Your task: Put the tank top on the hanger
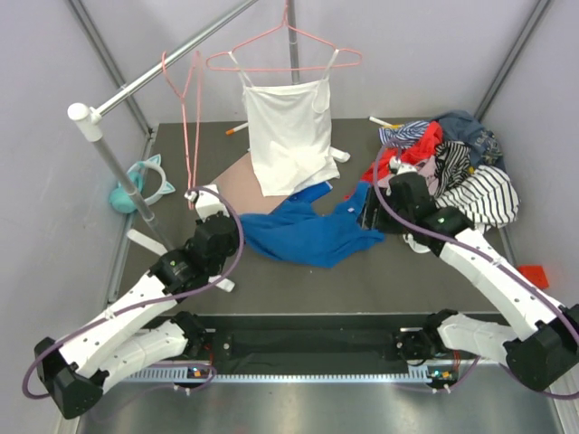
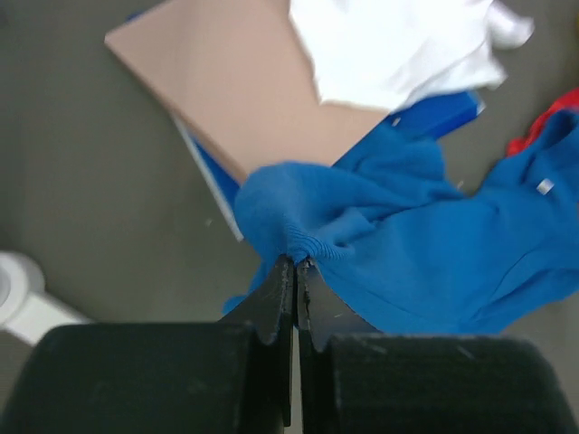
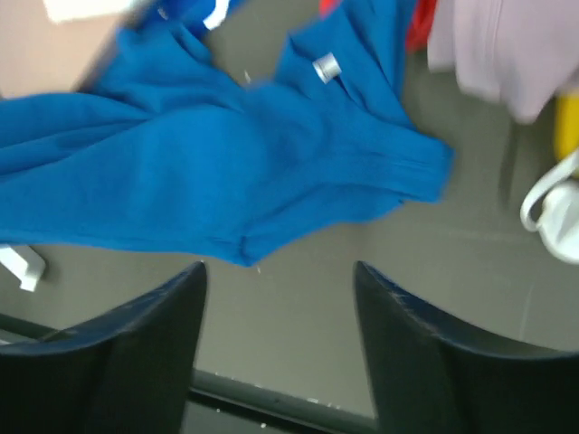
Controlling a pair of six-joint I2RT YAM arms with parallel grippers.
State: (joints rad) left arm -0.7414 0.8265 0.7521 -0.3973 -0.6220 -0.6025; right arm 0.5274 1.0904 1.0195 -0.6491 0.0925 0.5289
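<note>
1. One grip only held the tank top (image 1: pixel 308 233): the left gripper (image 2: pixel 296 264) was clenched on a small bunched fold at the garment's left edge, and the fabric puckered at the fingertips. The rest of the blue top lay crumpled on the table (image 1: pixel 298 289), near centre, just beside a brown board (image 2: pixel 235 81).
2. Second arm: the right gripper (image 3: pixel 279 271) stood with jaws apart and nothing between them, over bare table just off the top's near hem.
3. Pink wire hanger (image 1: pixel 187 108) hung empty from the rail (image 1: pixel 172 61) at far left, well apart from the top and edge-on to the overhead camera.
4. Risk, judged: the pinch looked shallow. Lifting the whole floppy weight from it could let the cloth slide out.
5. Risk: held at one point, the top would likely hang twisted, with neck and armholes hard to tell apart. The wire might then go through the wrong opening.
6. Risk: the white camisole (image 1: pixel 289 136) hung just beside the top's far edge; whether they touched could not be told. Dragging the top might catch it and set the camisole's hanger (image 1: pixel 285 56) swinging.
7. Risk: the red garment (image 1: pixel 404 155) lay close to the top's right end. A loose regrasp there might gather both.
8. Risk: the free-hanging wire would probably swing away if pushed with cloth.
</note>
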